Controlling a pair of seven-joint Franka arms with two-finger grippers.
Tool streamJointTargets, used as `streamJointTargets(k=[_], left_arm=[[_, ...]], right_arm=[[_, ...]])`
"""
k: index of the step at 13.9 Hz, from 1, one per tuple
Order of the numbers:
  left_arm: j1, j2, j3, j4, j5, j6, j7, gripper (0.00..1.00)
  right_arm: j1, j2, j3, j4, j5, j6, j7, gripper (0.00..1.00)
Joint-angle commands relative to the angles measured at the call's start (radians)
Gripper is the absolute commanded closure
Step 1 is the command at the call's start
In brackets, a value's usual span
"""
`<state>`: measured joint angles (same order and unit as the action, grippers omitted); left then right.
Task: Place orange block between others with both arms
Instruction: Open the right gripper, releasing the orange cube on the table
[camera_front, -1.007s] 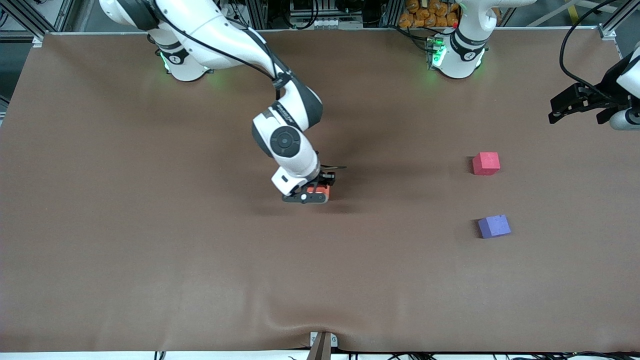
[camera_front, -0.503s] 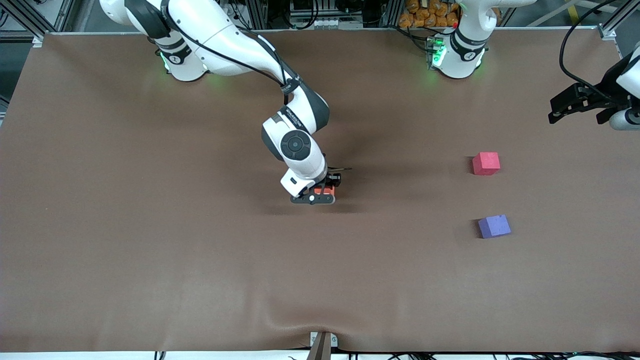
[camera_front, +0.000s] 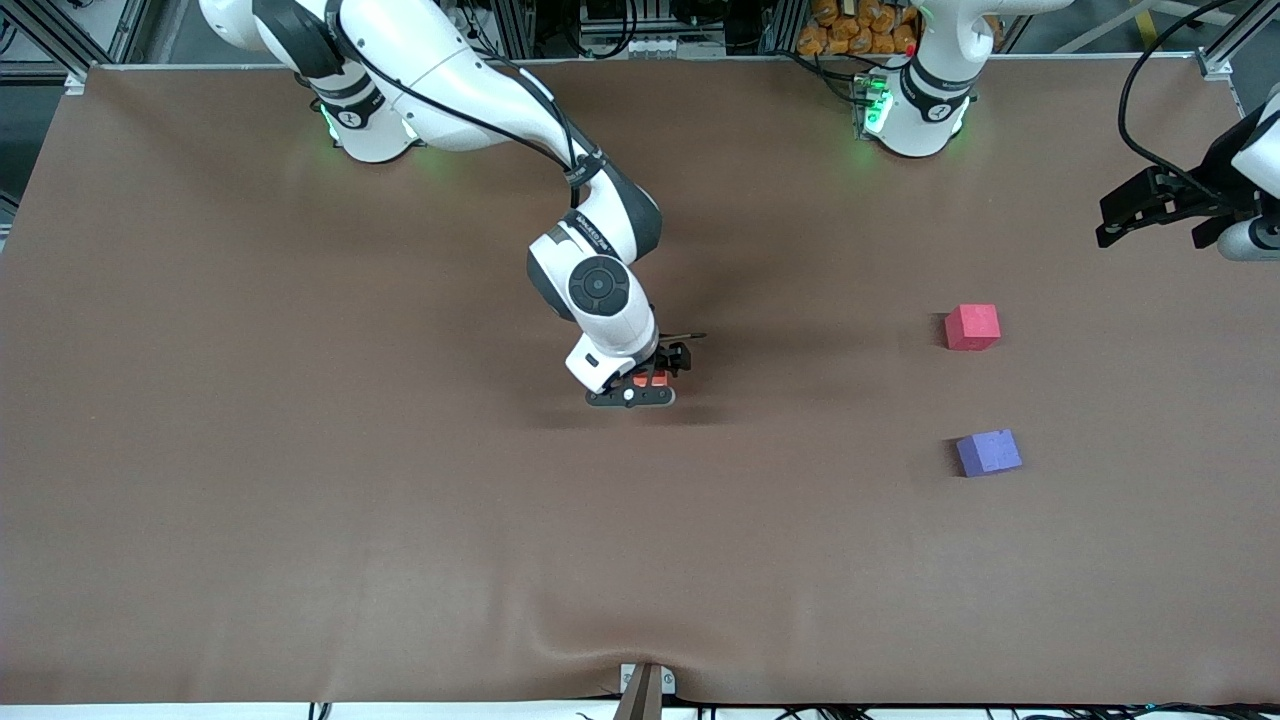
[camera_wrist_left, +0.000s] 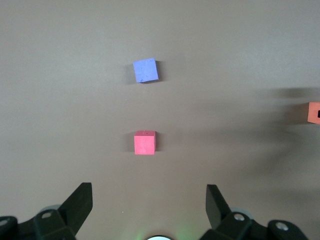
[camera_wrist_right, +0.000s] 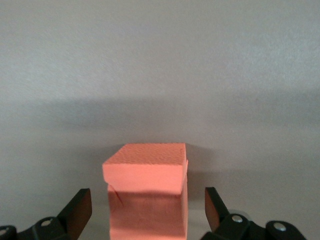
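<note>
The orange block (camera_wrist_right: 146, 197) is seen standing on the brown table (camera_front: 300, 500) near its middle, between the fingers of the right gripper (camera_front: 650, 385). The fingers are spread wide, with a gap on each side of the block, so nothing is gripped. No long axis is noted, the block being a cube; its top face is level, and one side face is turned squarely toward the right wrist camera. A small nick is noted on that face. In the front view only a sliver of orange is made out under the gripper; its lower part is cut off in the right wrist view.

The pinkish-red cube (camera_front: 972, 326) and the purple-blue cube (camera_front: 988, 452) are found toward the left arm's end, well apart from the orange block, the purple-blue one nearer the front camera.

The left gripper (camera_wrist_left: 149, 205) is held up over that end of the table, waiting, fingers wide and empty.
</note>
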<state>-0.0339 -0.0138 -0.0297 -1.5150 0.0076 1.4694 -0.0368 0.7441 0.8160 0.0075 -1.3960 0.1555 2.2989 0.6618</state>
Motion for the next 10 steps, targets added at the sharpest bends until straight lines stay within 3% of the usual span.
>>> streamJointTargets(k=[1,7,10], left_arm=[[0.005,-0.009,-0.002,-0.005,-0.003,0.006,0.014,0.00],[0.006,-0.018,-0.002,-0.007,-0.001,-0.001,0.014,0.00],[0.006,-0.014,-0.001,0.001,-0.003,-0.003,0.009,0.00]], right_arm=[[-0.017,-0.053,-0.006,0.014,-0.011,-0.032,0.021,0.00],[-0.179,-0.268,-0.041,-0.024,-0.039,-0.350,-0.120,0.00],[-0.280,-0.375,-0.050,-0.113,-0.093,-0.404,-0.181,0.00]])
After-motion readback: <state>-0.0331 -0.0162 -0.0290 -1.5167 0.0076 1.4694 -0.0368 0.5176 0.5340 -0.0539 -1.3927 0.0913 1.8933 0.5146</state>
